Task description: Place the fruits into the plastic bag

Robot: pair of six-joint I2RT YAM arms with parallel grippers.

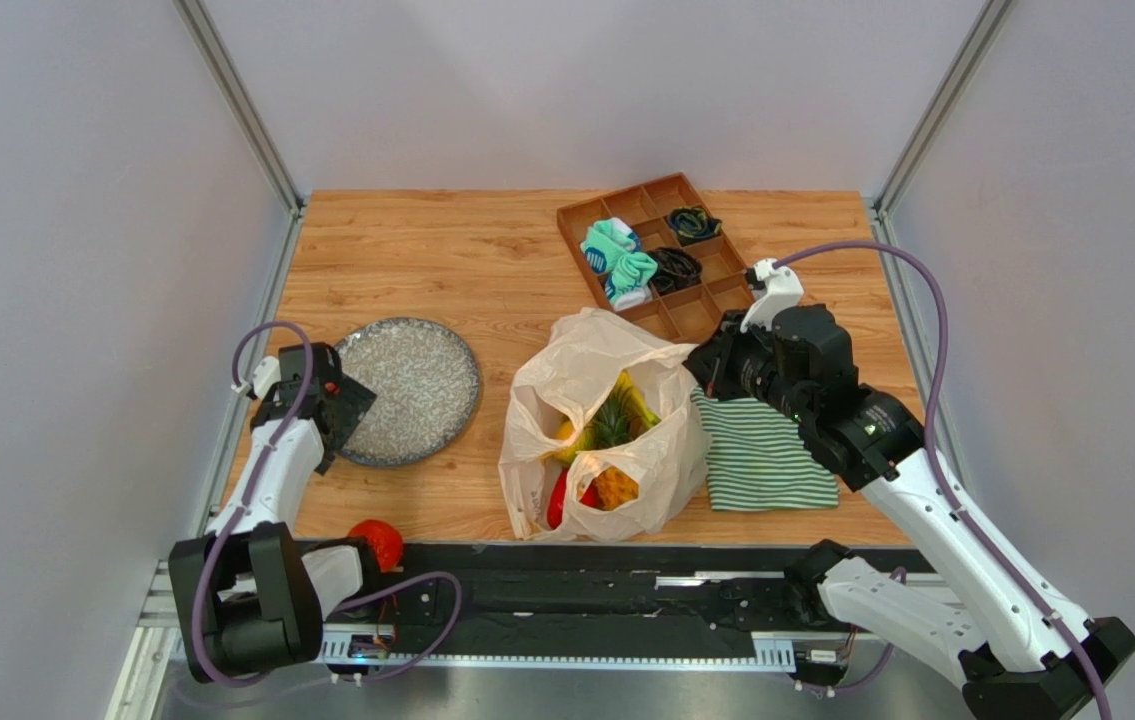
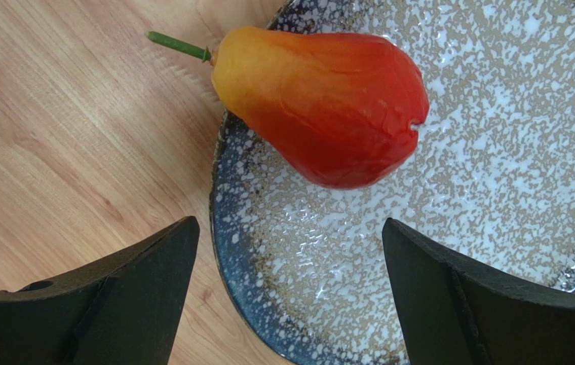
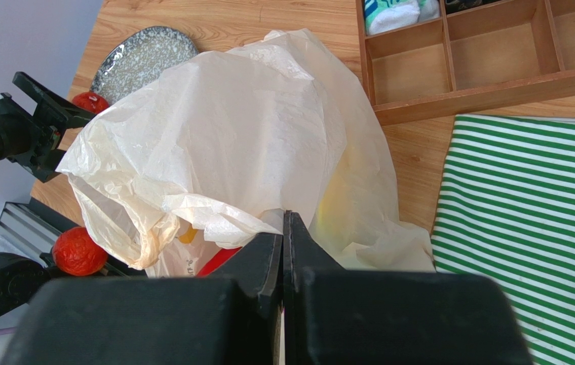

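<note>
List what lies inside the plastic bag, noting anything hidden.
Through the plastic bag's mouth: an orange pineapple with green crown, a red fruit and a yellow fruit. Its folds cover anything deeper.

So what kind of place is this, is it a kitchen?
Probably not a kitchen, more likely a robot practice booth. Plain grey walls box in one wooden table, a left arm and right arm sit on a metal rail, and fruits are set out with a plastic bag.
</note>
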